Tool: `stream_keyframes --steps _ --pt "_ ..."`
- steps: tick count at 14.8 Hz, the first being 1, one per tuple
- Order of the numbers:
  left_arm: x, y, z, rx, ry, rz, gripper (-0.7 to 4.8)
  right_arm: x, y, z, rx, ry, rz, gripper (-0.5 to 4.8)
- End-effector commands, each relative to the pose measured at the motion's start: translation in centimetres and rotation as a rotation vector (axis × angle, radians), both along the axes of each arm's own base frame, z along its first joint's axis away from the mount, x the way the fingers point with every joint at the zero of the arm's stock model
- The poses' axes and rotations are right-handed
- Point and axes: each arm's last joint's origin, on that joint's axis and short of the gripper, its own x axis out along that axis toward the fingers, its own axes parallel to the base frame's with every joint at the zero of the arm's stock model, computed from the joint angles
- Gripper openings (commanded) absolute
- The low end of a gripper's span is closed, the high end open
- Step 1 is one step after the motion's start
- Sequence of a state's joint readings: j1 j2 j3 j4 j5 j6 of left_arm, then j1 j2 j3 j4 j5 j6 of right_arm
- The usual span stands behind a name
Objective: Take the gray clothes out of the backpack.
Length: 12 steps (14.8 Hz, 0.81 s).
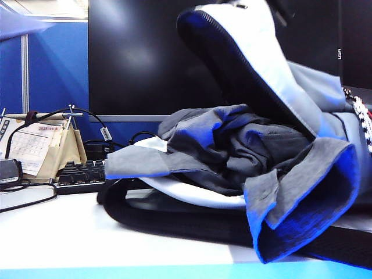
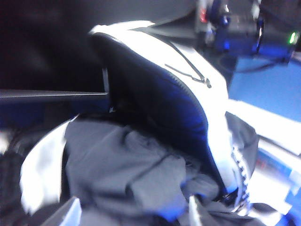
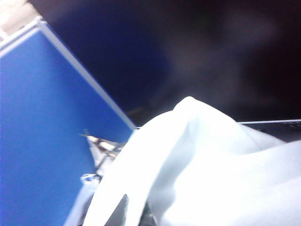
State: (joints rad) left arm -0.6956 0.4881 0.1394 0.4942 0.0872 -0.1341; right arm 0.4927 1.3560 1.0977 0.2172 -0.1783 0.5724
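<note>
The backpack (image 1: 264,55) lies on the table with its pale flap lifted and its black-lined mouth gaping. The gray clothes (image 1: 244,145) bulge out of that mouth, with one sleeve trailing left and another folded over the front edge. In the left wrist view my left gripper (image 2: 134,214) hovers open just above the gray clothes (image 2: 127,169), its fingertips (image 2: 73,212) spread wide below the raised backpack flap (image 2: 155,52). My right gripper (image 3: 136,214) is shut on a fold of the white backpack fabric (image 3: 211,165). Neither gripper shows in the exterior view.
A black keyboard (image 1: 81,173), a desk calendar (image 1: 32,148) and cables sit at the left on the white table (image 1: 58,232). A dark monitor (image 1: 139,52) and a blue partition (image 1: 58,64) stand behind. A black-and-white zipper cord (image 1: 363,119) hangs at the right.
</note>
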Motion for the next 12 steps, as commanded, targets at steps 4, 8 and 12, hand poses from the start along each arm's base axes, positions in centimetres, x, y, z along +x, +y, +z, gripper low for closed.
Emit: stream_keyframes --steps 4,8,12 --pt "6.3 -5.3 -0.6 0.291 0.058 -0.035 3.53 -3.2 -1.2 4.9 0.117 -0.217 0.095 -0.08" --pt "10.2 -9.6 -1.6 0.285 0.135 -0.199 4.79 -3.6 -1.6 4.8 0.090 -0.178 0.083 -0.08" --pt "13.1 -12.9 -2.8 0.329 0.163 -0.182 4.79 -3.4 -1.5 4.3 0.074 -0.144 0.066 -0.08"
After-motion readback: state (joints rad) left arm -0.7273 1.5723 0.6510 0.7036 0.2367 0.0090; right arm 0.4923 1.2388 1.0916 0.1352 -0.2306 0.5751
